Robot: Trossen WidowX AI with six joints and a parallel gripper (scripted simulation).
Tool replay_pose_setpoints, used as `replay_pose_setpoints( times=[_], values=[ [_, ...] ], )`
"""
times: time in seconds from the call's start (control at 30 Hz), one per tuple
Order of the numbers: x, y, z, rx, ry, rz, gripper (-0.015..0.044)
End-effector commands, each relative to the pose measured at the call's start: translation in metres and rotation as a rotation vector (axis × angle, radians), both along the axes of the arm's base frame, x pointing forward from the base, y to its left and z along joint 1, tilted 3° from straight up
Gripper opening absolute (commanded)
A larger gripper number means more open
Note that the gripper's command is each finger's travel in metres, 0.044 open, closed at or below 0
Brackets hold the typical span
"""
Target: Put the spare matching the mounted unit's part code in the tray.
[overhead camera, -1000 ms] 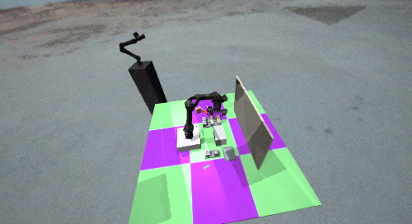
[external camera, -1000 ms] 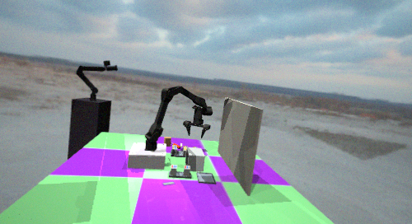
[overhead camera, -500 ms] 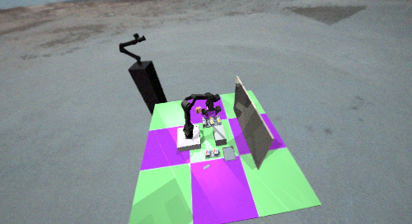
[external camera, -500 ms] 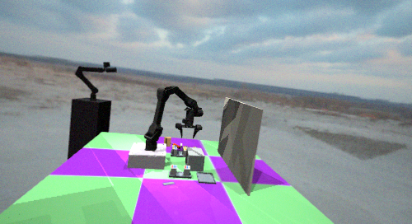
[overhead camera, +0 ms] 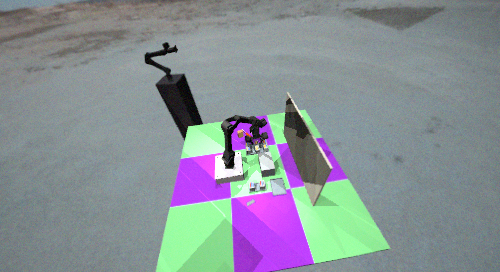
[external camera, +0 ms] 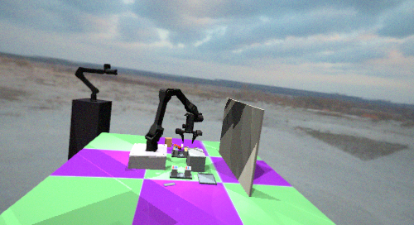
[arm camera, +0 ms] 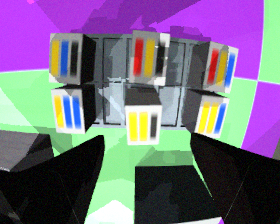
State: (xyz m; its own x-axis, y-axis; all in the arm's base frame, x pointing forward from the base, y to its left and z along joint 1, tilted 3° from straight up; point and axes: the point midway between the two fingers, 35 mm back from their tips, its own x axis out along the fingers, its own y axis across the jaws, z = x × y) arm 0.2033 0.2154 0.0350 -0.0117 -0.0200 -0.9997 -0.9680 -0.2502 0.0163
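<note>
Gripper (arm camera: 147, 163) hangs partly spread, empty, over the spares rack (arm camera: 140, 90); I'd centre on one matching spare before dropping, those blocks sit packed tight.

We see a purple-and-green checked worktop (arm camera: 31, 106) below the black end effector (arm camera: 147, 183), and ahead of it grey spares (arm camera: 143, 123) striped yellow, blue and red.

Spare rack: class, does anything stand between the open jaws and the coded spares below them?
Nothing visible does. The gripper hangs open above the rack of spares, with bare mat and a dark block showing between its jaws in the wrist view.
</note>
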Motion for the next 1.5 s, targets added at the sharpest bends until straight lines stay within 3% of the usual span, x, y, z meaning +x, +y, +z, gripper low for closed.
replay_pose_setpoints(
  times=[0.0,1.47],
  values=[
    [0.000,0.000,-0.006,-0.001,0.003,0.004,0.0300],
    [-0.002,-0.004,-0.078,-0.001,0.004,0.004,0.0300]
  ],
)
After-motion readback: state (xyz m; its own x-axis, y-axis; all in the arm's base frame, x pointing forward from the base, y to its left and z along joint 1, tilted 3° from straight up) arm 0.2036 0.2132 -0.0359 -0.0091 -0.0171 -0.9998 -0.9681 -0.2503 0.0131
